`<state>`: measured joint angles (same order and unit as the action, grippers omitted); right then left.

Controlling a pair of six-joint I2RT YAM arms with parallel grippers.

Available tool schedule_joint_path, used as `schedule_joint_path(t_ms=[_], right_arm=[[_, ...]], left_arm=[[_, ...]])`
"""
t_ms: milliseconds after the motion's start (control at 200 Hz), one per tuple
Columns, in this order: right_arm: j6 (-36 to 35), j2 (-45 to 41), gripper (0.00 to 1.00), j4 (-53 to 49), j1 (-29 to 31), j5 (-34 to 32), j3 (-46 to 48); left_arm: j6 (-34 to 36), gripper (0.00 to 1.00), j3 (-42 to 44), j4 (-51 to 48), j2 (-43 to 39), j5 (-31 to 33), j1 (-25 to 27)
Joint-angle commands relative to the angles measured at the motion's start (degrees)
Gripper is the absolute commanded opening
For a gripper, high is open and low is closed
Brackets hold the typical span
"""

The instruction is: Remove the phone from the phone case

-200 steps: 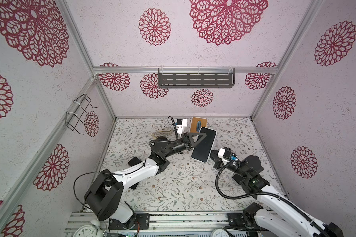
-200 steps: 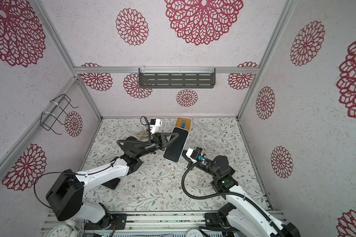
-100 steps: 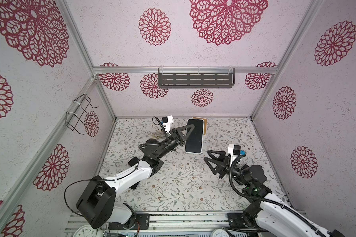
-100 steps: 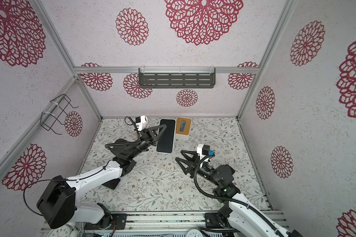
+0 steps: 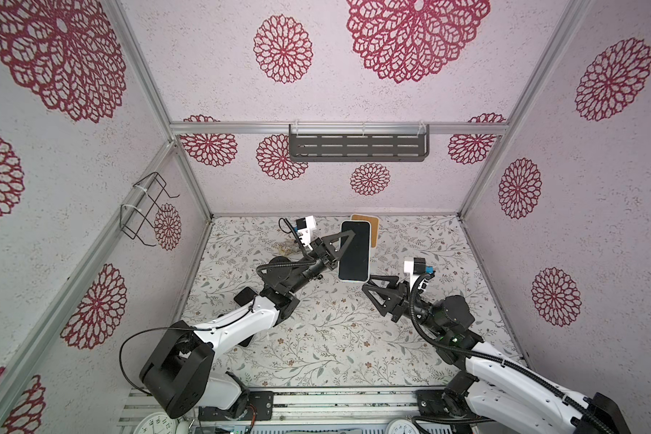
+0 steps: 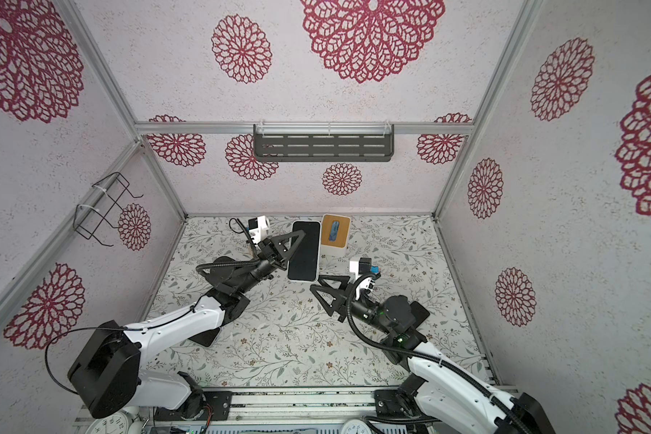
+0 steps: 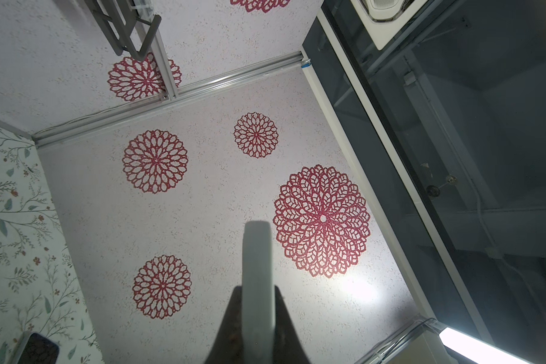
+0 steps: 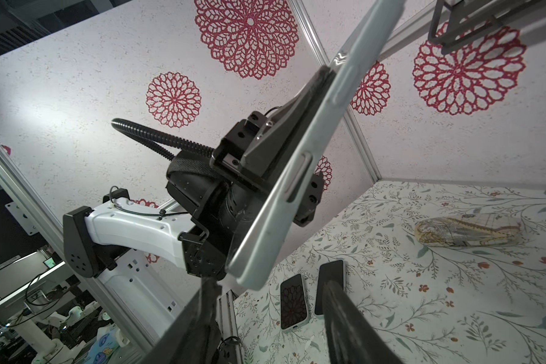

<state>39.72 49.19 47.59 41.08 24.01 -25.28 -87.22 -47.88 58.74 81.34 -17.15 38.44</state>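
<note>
Clamping one long edge of the pale phone case (image 8: pixel 309 141), the left gripper (image 5: pixel 341 246) has its jaws pressed tight against it. The phone (image 5: pixel 354 251) sits inside the case, its dark screen turned up toward both top views. In the left wrist view the case shows edge-on as a pale strip between two dark fingers (image 7: pixel 230 318).

The cased phone is held up off the floral table (image 5: pixel 316 338), just beside the white box with a wooden lid (image 6: pixel 342 225), on the left arm's side of it. In a top view it hides much of that box (image 5: pixel 374 231).

The right gripper (image 5: pixel 367 285) has its jaws spread apart and nothing between them. It hangs on the robot-base side of the box, close to the short end of the case that points away from the box.

A plastic-wrapped bundle (image 8: pixel 467 231) lies on the table to the left-arm side of the box. Two more phones (image 8: pixel 293 302) (image 8: pixel 330 285) lie flat side by side with screens up, well apart from the box, toward the left arm's base. A grey slotted shelf (image 5: pixel 358 146) hangs on the back wall above the box.
</note>
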Motion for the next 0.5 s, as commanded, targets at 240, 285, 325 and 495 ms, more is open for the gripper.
schedule_joint_path(t_ms=[240,285,325,495], right_arm=[[1.23,1.09,0.55,4.24,0.23,-0.80,-1.44],[1.04,1.17,0.54,3.94,0.23,-0.79,-1.53],[0.82,1.25,0.54,3.74,0.23,-1.09,-1.53],[0.33,2.09,0.54,3.32,0.06,-1.60,-1.66]], left_arm=[[0.47,0.00,-0.37,4.01,-1.58,1.02,0.67],[0.40,0.00,-0.46,4.17,-1.47,0.91,0.76],[0.43,0.00,-0.46,4.36,-1.44,1.05,0.76],[0.45,0.00,-0.78,4.77,-1.29,0.77,0.98]])
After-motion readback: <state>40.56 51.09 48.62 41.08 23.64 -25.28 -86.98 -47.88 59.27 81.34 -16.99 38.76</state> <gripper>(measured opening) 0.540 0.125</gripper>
